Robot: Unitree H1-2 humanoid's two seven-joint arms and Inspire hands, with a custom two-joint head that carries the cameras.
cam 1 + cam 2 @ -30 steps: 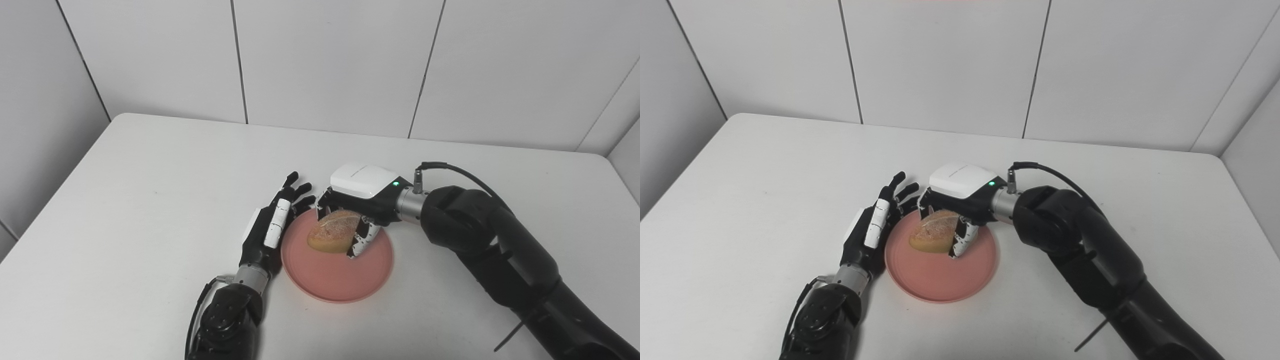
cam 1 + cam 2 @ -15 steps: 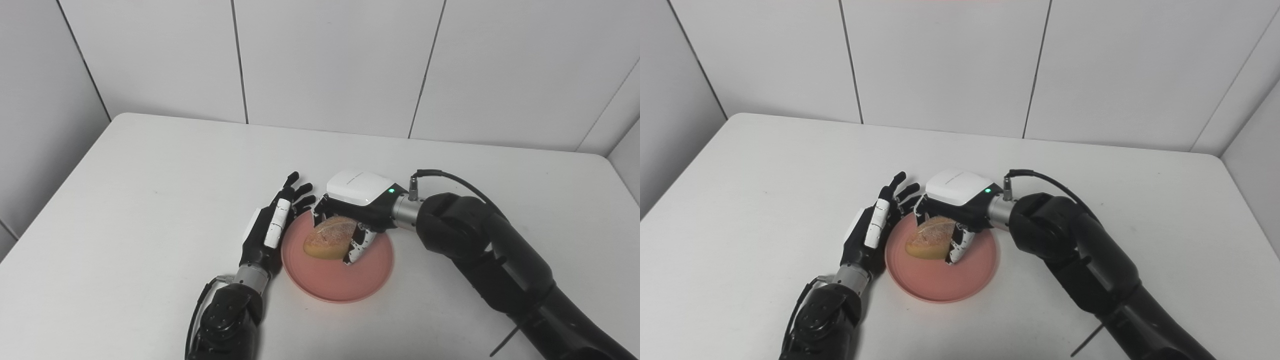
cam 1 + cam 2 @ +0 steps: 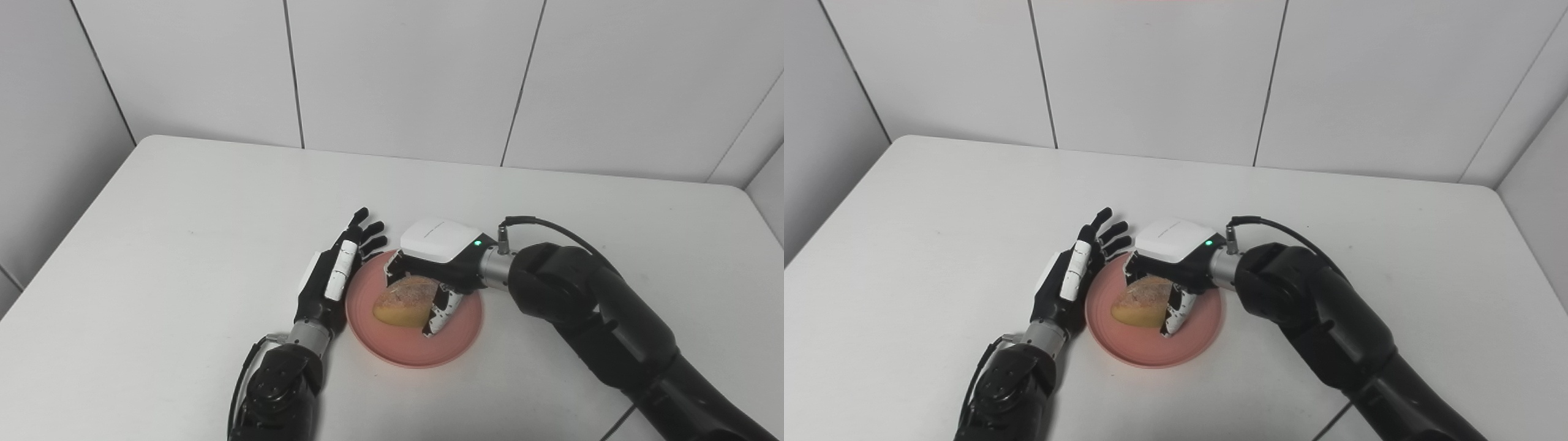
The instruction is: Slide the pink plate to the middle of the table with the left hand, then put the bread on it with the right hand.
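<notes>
Now the right hand (image 3: 429,278) has brought the bread roll (image 3: 403,301) down onto the pink plate (image 3: 456,334) mid-surface, fingers still wrapped around it, left hand (image 3: 334,278) spread flat at the plate's left rim, only release left.

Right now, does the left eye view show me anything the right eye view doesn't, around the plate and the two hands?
Only the left eye view: a wider strip of the left wall beside the table.
Only the right eye view: more of the right wall and of the table's right edge.
Both: the pink plate near mid-table, the right hand closed on the bread low over the plate, and the left hand open, fingers extended, against the plate's left rim. Neither settles whether the bread touches the plate.
</notes>
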